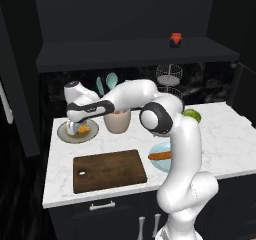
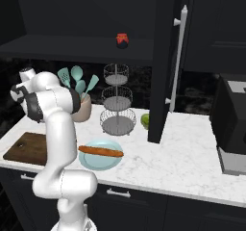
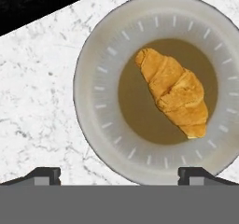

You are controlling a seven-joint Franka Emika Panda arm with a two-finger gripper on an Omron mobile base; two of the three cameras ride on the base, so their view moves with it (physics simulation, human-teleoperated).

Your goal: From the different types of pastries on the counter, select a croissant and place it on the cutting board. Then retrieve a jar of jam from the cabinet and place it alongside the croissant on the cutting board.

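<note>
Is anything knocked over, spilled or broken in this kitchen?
No, nothing stands out. The small golden crescent croissant lies whole on its round grey plate, the long orange-brown stick pastry rests across the light blue plate, and the dark brown wooden cutting board lies flat on the white marble counter.

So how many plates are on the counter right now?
2. A grey plate holding the croissant sits at the counter's back left, under the gripper; a light blue plate with the long stick pastry sits near the front edge.
</note>
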